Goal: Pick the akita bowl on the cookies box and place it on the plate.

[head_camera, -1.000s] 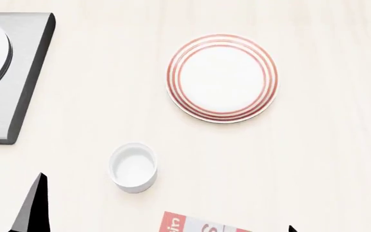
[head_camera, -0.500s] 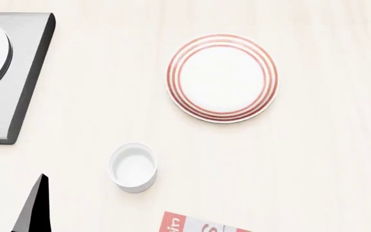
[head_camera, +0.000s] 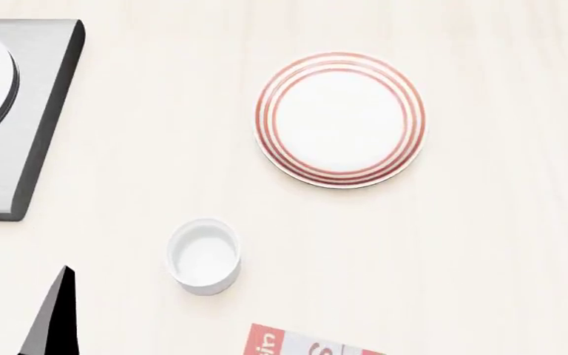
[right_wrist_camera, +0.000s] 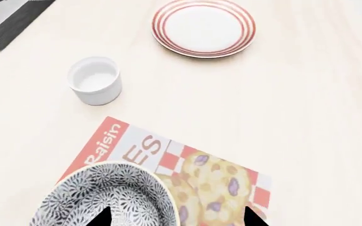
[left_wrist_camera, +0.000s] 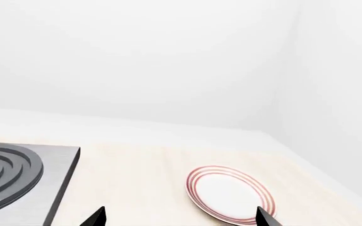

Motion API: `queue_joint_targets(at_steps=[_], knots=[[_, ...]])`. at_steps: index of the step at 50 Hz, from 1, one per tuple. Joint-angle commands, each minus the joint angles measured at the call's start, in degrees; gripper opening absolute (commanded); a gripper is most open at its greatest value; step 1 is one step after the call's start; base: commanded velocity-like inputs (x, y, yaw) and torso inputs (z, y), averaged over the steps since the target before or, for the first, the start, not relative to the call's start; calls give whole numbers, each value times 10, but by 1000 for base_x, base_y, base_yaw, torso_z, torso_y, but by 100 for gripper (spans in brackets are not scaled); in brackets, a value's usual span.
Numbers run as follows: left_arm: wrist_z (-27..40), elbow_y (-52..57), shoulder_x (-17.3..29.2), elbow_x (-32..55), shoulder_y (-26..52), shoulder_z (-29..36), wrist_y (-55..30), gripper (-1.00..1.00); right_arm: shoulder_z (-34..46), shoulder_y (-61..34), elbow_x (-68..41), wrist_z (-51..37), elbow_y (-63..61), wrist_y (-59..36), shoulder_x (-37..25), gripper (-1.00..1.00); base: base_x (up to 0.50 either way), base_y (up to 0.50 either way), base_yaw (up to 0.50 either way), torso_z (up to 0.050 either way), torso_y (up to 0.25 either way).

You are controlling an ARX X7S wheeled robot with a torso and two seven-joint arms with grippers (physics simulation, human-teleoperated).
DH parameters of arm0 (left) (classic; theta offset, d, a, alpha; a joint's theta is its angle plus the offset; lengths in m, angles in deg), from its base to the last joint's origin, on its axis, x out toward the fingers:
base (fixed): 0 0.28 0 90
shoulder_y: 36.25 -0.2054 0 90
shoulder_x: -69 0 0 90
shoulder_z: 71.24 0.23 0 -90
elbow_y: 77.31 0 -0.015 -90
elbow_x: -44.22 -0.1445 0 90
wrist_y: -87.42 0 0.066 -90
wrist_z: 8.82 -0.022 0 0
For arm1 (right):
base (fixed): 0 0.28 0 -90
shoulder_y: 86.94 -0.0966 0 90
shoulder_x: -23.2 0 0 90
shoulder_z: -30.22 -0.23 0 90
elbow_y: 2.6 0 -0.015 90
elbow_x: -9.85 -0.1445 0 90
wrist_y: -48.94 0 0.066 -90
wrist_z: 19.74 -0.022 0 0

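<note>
The speckled akita bowl (right_wrist_camera: 105, 200) sits on one end of the red and white cookies box (right_wrist_camera: 209, 176). My right gripper (right_wrist_camera: 176, 217) is open just above them, one fingertip over the bowl's inside and the other over the box, the bowl's rim between them. The red-ringed plate (right_wrist_camera: 203, 27) lies empty farther along the table, also seen as the plate (head_camera: 342, 118) from the head. Only a corner of the cookies box (head_camera: 294, 342) shows in the head view, and the bowl is out of that view. My left gripper (left_wrist_camera: 179, 219) hangs open and empty, the plate (left_wrist_camera: 230, 193) ahead of it.
A plain white cup (head_camera: 204, 255) stands between the box and the stove, also seen as the cup (right_wrist_camera: 94, 79). A grey stove top with a dark coil (head_camera: 8, 111) fills the far left. One dark left finger (head_camera: 52, 318) rises at the lower left of the head view.
A small dark fingertip at the head view's bottom right edge one second ago has left that view. Plate, cup and box have not moved.
</note>
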State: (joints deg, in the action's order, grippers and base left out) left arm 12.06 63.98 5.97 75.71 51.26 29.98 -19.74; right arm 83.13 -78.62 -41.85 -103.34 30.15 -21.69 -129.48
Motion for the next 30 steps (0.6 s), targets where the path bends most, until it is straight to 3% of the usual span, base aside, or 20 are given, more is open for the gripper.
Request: queue_joint_targets(at_steps=[1, 30], knots=[[3, 0, 3, 3, 2, 1, 0, 100, 37, 22, 16, -3, 35, 54, 33, 100, 0, 0, 0, 0, 0], [6, -2, 8, -1, 1, 12, 6, 100, 9, 109, 48, 28, 91, 129, 24, 100, 0, 0, 0, 0, 0]])
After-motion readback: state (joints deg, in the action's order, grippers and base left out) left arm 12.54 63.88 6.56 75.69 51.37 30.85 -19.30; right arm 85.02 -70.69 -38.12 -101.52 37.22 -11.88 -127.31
